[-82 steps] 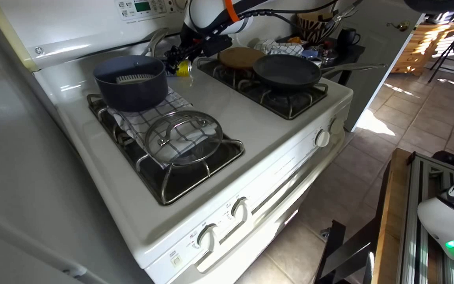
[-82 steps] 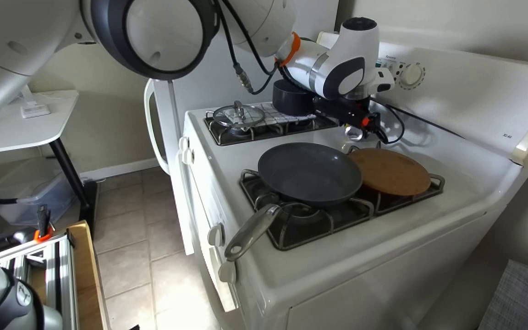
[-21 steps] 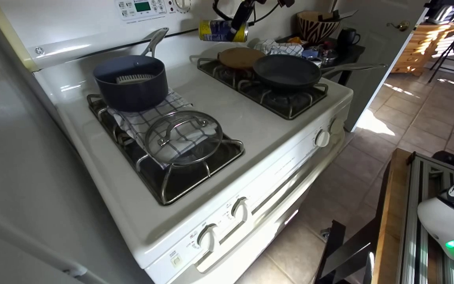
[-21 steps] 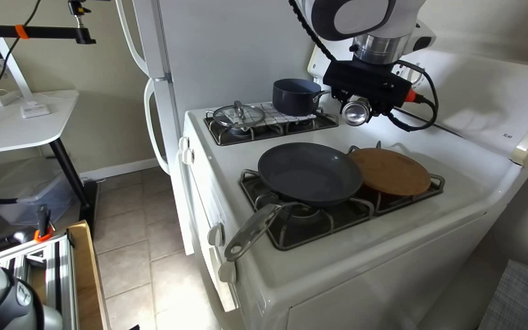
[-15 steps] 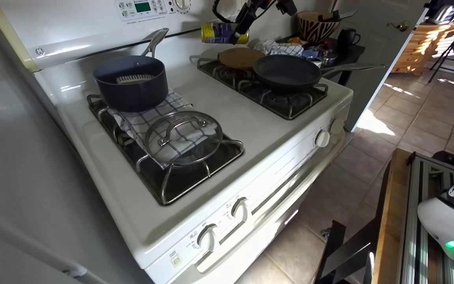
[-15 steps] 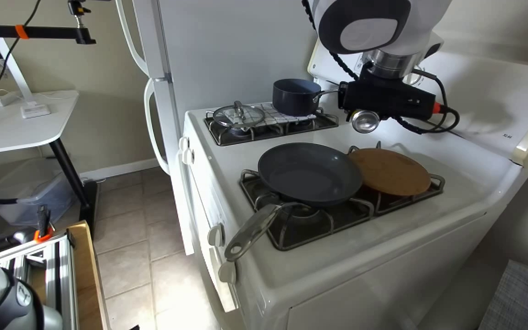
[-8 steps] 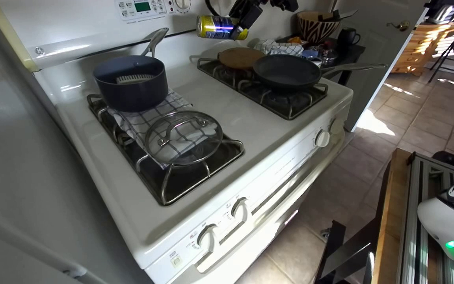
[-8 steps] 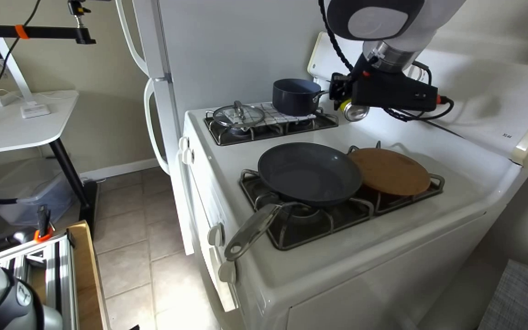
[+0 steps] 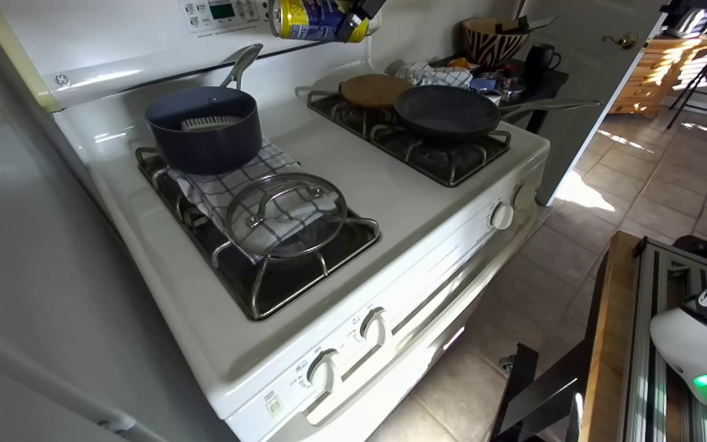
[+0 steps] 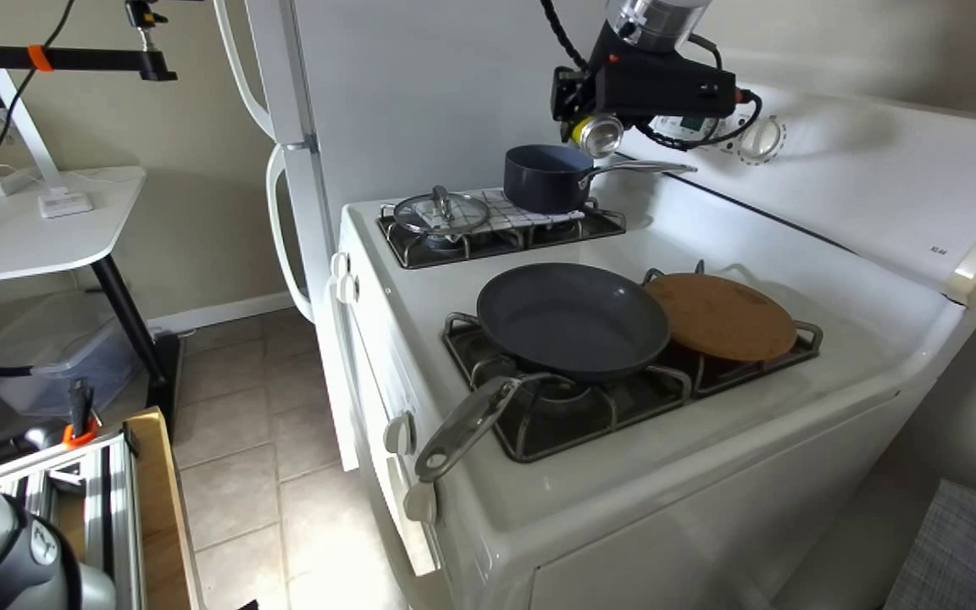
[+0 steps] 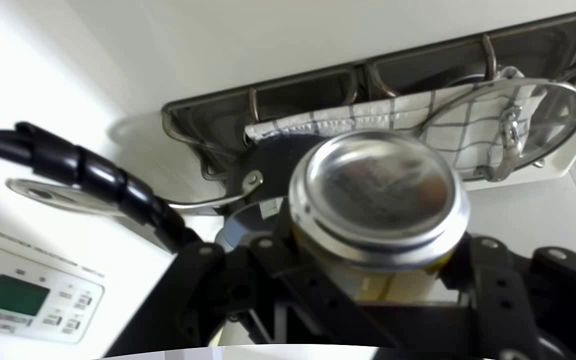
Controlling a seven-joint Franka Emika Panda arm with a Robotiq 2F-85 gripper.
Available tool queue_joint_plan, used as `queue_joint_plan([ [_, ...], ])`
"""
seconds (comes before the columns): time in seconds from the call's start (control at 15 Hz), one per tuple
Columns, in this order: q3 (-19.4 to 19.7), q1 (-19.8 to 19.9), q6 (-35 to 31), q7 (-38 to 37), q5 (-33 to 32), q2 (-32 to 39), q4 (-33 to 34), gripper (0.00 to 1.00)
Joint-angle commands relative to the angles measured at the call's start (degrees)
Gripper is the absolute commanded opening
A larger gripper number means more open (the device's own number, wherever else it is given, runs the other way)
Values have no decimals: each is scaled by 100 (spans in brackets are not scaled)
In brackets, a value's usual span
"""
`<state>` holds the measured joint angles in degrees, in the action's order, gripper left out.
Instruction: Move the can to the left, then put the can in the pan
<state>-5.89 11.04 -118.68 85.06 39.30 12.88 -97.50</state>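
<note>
While the can (image 9: pixel 313 18) hung higher than the pan (image 10: pixel 568 318), well apart from it and on the side where the pot (image 10: pixel 539 188) stood, the gripper (image 11: pixel 385 277) had its jaws clamped round the can's wall, 1 to each side in the wrist view. The can lay on its side between them, its long axis nearly level and running, as far as both exterior views told, from the pan's side of the stove (image 10: pixel 573 474) to the side away from it. Its end toward the pan's side showed bare silver metal; the finger (image 9: pixel 350 26) that showed in an exterior view crossed the label nearer that end, so the longer part stuck out away from the pan.

The coming move seemed to turn on that line: the pan lay lower, off beyond the can's silver end, so the way there ran down and roughly along the can's own axis. How far toward the front it also ran I could not tell. To me the sideways leg looked to be in hand and the placing yet to come, with the wooden board (image 10: pixel 725 318) just beside the pan to be minded. Laid down level, the can would probably roll inside the rim.
</note>
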Motion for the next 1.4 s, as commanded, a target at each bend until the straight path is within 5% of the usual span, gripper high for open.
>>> queue_joint_plan([
  [0.0, 46, -426, -17, -149, -20, -281, -150, 36],
  [0.13, 32, -609, -110, -156, -44, -286, -107, 36],
  [0.2, 102, -566, 16, -72, -3, -133, 5, 61],
  [0.47, 85, -682, -11, -93, -13, -147, 5, 61],
  [0.53, 96, -675, -11, -94, -13, -147, 5, 36],
  [0.87, 30, -943, -396, -102, -519, -458, -465, 36],
  [1.33, 382, -887, -1111, -697, -1126, -1802, -2405, 36],
])
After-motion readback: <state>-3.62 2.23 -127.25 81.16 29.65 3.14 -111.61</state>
